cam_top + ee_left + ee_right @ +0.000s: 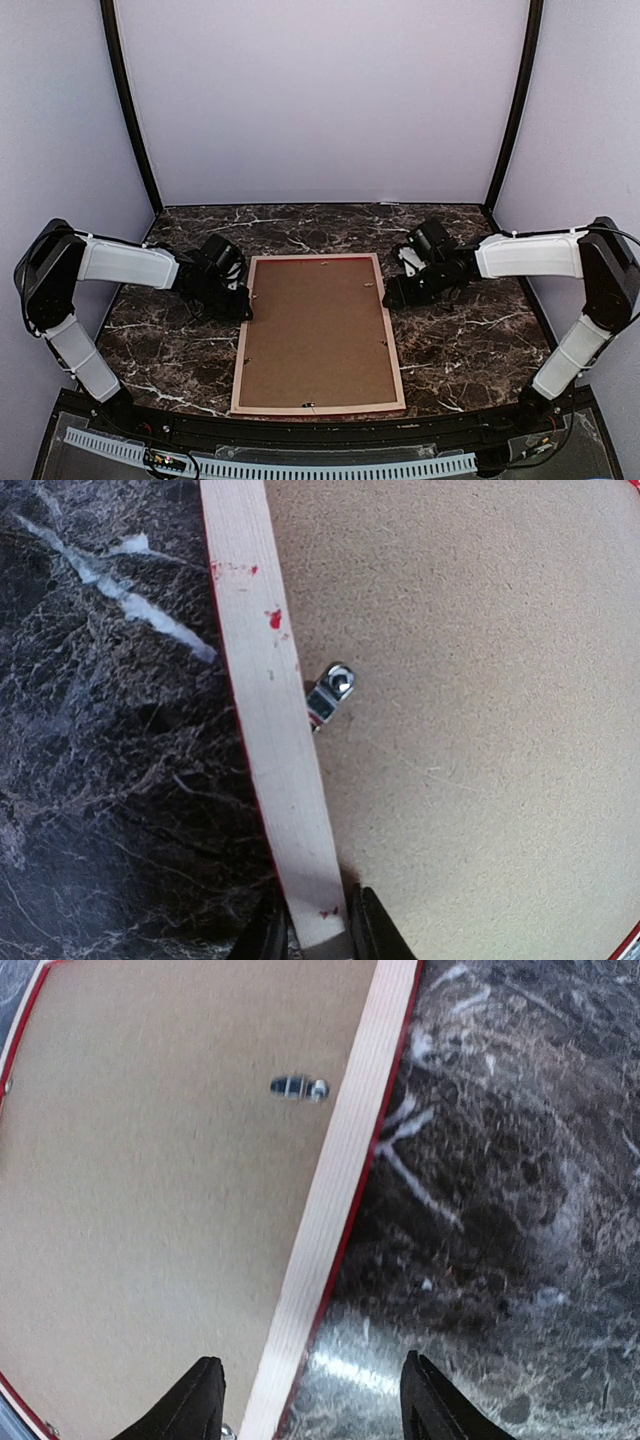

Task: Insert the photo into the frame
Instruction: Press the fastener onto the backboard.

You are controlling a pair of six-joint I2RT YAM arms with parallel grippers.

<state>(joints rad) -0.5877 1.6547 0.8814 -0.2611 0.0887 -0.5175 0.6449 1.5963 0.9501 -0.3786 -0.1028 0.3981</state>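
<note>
Overhead view, left to right. The left arm reaches in from 9 o'clock across the dark marble table. The left gripper meets the frame at about 10 o'clock on its outline, on the left rail just below the far corner. In the left wrist view this gripper is nearly closed: its two black fingers press on either side of the pale wood rail, which carries red flecks and a thin red line along its outer edge. A small metal clip just beside the rail bears on the board. The frame lies flat and face down at the table's centre, long sides running 12 to 6 o'clock, with the brown backing board filling its opening. The right gripper sits at about 2 o'clock, at the right rail. In the right wrist view it stands part open and holds nothing, one finger over the board, the other over the marble. A second clip lies on the board near that rail. The right arm enters from 3 o'clock.
</note>
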